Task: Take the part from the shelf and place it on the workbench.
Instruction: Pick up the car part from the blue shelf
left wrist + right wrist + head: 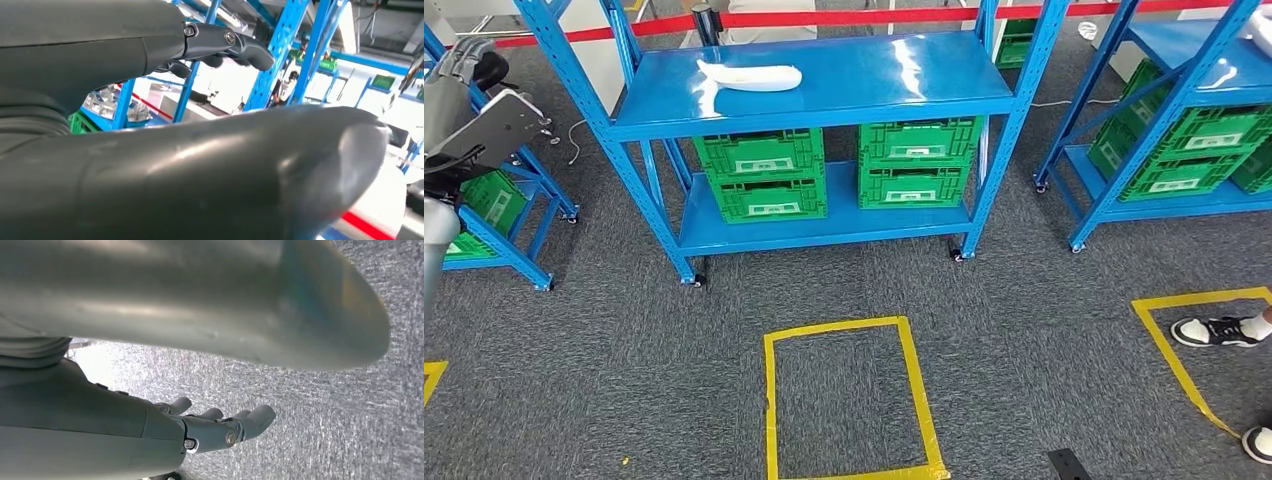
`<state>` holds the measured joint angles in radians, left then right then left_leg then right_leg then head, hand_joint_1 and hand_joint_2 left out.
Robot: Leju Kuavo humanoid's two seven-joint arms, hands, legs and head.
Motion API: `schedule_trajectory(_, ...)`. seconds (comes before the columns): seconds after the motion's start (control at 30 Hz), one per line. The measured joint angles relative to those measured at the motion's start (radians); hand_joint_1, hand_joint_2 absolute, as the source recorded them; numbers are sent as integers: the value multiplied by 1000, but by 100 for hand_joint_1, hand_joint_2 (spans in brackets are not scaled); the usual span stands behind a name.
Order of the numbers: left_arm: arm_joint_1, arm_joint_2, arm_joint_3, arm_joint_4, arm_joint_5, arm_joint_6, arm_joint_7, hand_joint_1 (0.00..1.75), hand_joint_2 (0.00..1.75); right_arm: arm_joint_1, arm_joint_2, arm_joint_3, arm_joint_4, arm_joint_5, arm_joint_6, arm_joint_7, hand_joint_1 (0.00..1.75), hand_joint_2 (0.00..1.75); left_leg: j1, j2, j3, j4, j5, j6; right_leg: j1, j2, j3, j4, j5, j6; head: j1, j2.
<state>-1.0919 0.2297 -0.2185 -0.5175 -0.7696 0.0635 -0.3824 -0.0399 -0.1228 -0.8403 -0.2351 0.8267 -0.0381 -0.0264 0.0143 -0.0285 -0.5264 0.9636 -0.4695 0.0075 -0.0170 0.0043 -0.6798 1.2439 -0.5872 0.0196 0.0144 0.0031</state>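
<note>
A long white moulded plastic part [751,76] lies flat on the top board of the blue metal shelf [874,95], toward its left end, above green plastic crates [764,173]. The left hand [469,60] is raised at the far left, well apart from the part, fingers [235,46] released and holding nothing. The right hand [150,425] hangs over grey carpet [325,430], fingers spread and grasping nothing.

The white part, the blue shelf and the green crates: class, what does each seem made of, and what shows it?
White part: probably moulded plastic, smooth with a soft sheen.
Blue shelf: likely painted metal; glossy glare, perforated uprights.
Green crates: apparently rigid plastic; ribbed, slotted walls, matte.
</note>
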Motion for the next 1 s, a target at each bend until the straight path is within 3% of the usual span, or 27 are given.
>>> schedule_trajectory(0.03, 4, 4, -7, 0, 7, 0, -1, 0, 0, 1, 0, -2, 0, 3, 1, -1, 0, 0, 3, -1, 3, 2, -6, -4, -6, 0, -31, 32, 7, 7, 0, 0)
schedule_trajectory(0.07, 7, 6, -12, 0, 12, 0, -3, 0, 0, 2, 0, -3, 1, 6, 2, -1, 0, 0, 7, -3, 7, 6, -14, -10, -13, 0, -43, 26, 34, 15, 0, 0)
schedule_trajectory(0.13, 10, 9, -22, 0, 18, -1, -6, 0, 0, 3, 0, -3, 1, 13, 3, 0, 0, 0, 21, -6, 16, 23, -37, -28, -28, 0, -13, -84, 120, 37, 0, 0)
schedule_trajectory(0.17, 9, 10, -27, 0, 21, -1, -7, 0, 0, 2, 1, -4, 3, 15, 2, 0, 0, 0, 24, -7, 16, 36, -53, -39, -33, 3, 10, -140, 141, 43, 1, 0)
schedule_trajectory(0.2, 9, 12, -32, -1, 23, -2, -8, 0, 0, 2, 2, -4, 6, 16, 2, 0, 0, 0, 25, -8, 15, 45, -68, -49, -36, 6, 27, -175, 147, 41, 2, 0)
schedule_trajectory(0.23, 10, 14, -38, -2, 25, -2, -9, 0, 0, 3, 2, -6, 8, 16, 2, -1, 0, 0, 24, -10, 14, 49, -80, -56, -35, 8, 36, -186, 135, 32, 2, 0)
schedule_trajectory(0.3, 10, 19, -48, -5, 31, -2, -15, 0, 0, 3, 2, -10, 10, 16, 1, -1, 0, 0, 23, -14, 24, 44, -95, -64, -30, 8, 45, -177, 108, 2, 0, 0)
schedule_trajectory(0.37, 9, 23, -57, -11, 39, -2, -22, 0, 0, 3, 2, -15, 10, 17, 0, 1, 0, 0, 25, -3, 30, 62, -102, -68, -29, 7, 67, -178, 88, -16, -5, 0)
schedule_trajectory(0.4, 8, 23, -63, -14, 41, -2, -24, 0, 0, 2, 2, -17, 10, 18, -1, 2, 0, 0, 24, 7, 11, 101, -109, -69, -29, 7, 84, -181, 78, -24, -7, 0)
schedule_trajectory(0.43, 8, 23, -70, -16, 43, -2, -27, 0, 0, 3, 1, -20, 10, 18, -2, 3, 0, 0, 22, 17, -28, 164, -115, -68, -28, 6, 102, -187, 68, -29, -9, 0)
schedule_trajectory(0.5, 17, 21, -87, -16, 45, -2, -27, 0, 0, 5, 2, -25, 10, 20, -3, 5, 0, 0, 16, 26, -149, 307, -121, -64, -24, 3, 142, -200, 44, -35, -10, 0)
schedule_trajectory(0.53, 23, 21, -95, -16, 45, -2, -27, 0, 0, 6, 2, -27, 10, 20, -4, 6, 0, 0, 13, 26, -202, 347, -103, -59, -22, 3, 164, -207, 30, -35, -10, 0)
schedule_trajectory(0.57, 30, 20, -102, -16, 45, -2, -27, 0, 0, 7, 3, -29, 10, 22, -4, 6, 0, 0, 8, 26, -238, 346, -62, -50, -21, 4, 190, -214, 16, -35, -10, 0)
schedule_trajectory(0.6, 35, 20, -108, -17, 46, -2, -27, 0, 0, 8, 3, -29, 10, 23, -3, 5, 0, 0, 2, 26, -253, 302, 3, -39, -19, 6, 217, -223, 1, -35, -11, 0)
schedule_trajectory(0.67, 41, 21, -118, -18, 46, -2, -27, 0, 0, 10, 6, -29, 13, 26, -2, 5, 0, 0, -17, 26, -239, 159, 144, -13, -17, 7, 273, -251, -26, -32, -10, 0)
schedule_trajectory(0.7, 46, 22, -122, -19, 48, -2, -28, 0, 0, 9, 8, -30, 15, 27, -1, 6, 0, 0, -26, 26, -222, 109, 183, -2, -17, 10, 296, -271, -34, -28, -11, 0)
schedule_trajectory(0.73, 50, 23, -126, -20, 49, -1, -28, 0, 0, 8, 9, -30, 18, 28, -1, 6, 0, 0, -34, 26, -206, 79, 193, 8, -18, 10, 317, -293, -39, -22, -12, 0)
schedule_trajectory(0.8, 53, 24, -132, -33, 52, 0, -28, 0, 0, 5, 11, -31, 20, 31, 1, 8, 0, 0, -41, 28, -168, 52, 154, 21, -19, 9, 346, -315, -25, -9, -17, 0)
schedule_trajectory(0.87, 50, 23, -137, -52, 55, 2, -28, 0, 0, 0, 9, -31, 20, 33, 2, 8, 0, 0, -35, 29, -113, 5, 110, 24, -18, 5, 320, -245, 24, -2, -18, 0)
schedule_trajectory(0.93, 53, 21, -143, -57, 56, 2, -28, 0, 0, -8, 5, -33, 20, 33, 2, 8, 0, 0, -29, 29, -51, -38, 78, 22, -14, 3, 228, -107, 58, -3, -16, 0)
schedule_trajectory(0.97, 59, 21, -146, -56, 56, 2, -28, 0, 0, -10, 3, -34, 20, 34, 2, 9, 0, 0, -29, 27, -23, -52, 64, 22, -11, 2, 177, -51, 46, -6, -15, 0)
schedule_trajectory(1.0, 68, 20, -149, -54, 57, 2, -27, 0, 0, -9, 2, -36, 20, 34, 2, 10, 0, 0, -29, 26, 5, -62, 48, 23, -7, 2, 125, -19, 10, -6, -15, 0)
